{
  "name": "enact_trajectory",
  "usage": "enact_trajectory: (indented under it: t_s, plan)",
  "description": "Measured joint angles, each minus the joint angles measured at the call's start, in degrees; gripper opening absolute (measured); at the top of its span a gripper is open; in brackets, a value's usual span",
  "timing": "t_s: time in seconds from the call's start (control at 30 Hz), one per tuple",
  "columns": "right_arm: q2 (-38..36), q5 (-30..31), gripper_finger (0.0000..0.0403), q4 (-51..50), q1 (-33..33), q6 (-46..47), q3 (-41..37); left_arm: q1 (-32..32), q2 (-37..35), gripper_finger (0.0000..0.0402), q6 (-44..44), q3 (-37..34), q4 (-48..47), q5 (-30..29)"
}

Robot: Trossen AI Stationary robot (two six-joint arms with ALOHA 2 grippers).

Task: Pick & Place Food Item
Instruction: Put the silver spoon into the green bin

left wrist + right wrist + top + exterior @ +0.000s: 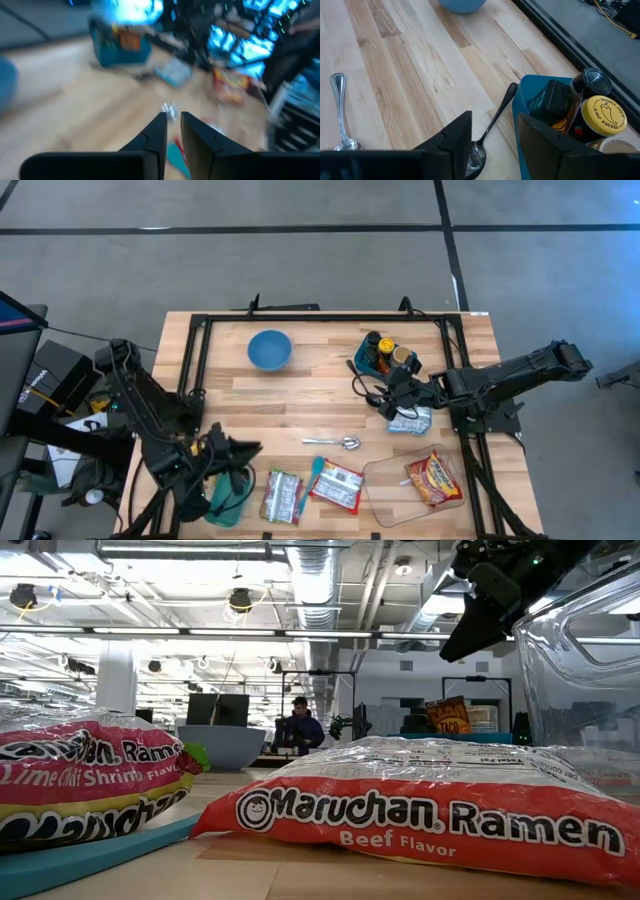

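Note:
Two ramen packs (283, 495) (337, 486) lie flat near the table's front edge, large in the low view as a shrimp pack (80, 780) and a beef pack (430, 815). A third pack (432, 478) lies in a clear tray (385, 480). My left gripper (250, 448) hovers at the front left, level, pointing toward the right edge. Its fingers (160, 131) are almost together with nothing between them. My right gripper (385, 395) hangs open above a black spoon (492, 122), beside a teal bin (535, 145), touching neither.
A blue bowl (269, 349) stands at the far middle. The teal bin (385, 358) holds jars and bottles. A silver spoon (338, 443) lies mid-table, a pale packet (410, 420) under the right arm, and a green object (228, 492) at the front left. Black frame rails (320, 317) border the table.

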Motion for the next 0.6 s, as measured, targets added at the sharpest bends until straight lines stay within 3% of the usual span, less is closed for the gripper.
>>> enact_trajectory:
  t_s: [0.13, 0.33, 0.5, 0.6]
  plan:
    - [0.0, 0.0, 0.015, 0.0, 0.0, 0.0, 0.0, 3.5, 0.0, 0.0049, 6.8, 0.0, 1.2, -4.4]
    - [0.0, 0.0, 0.015, 0.2, -0.1, 0.0, 0.0, 10.3, 0.0, 0.0049, 18.1, 0.0, 4.9, -4.8]
    - [0.0, 0.0, 0.015, 0.4, -0.1, -0.1, 0.0, 16.0, 0.0, 0.0049, 25.5, 0.0, 8.2, -3.5]
    - [0.0, 0.0, 0.015, 0.4, -0.1, 0.0, 0.0, 19.0, 0.0, 0.0049, 28.8, 0.0, 9.2, 0.4]
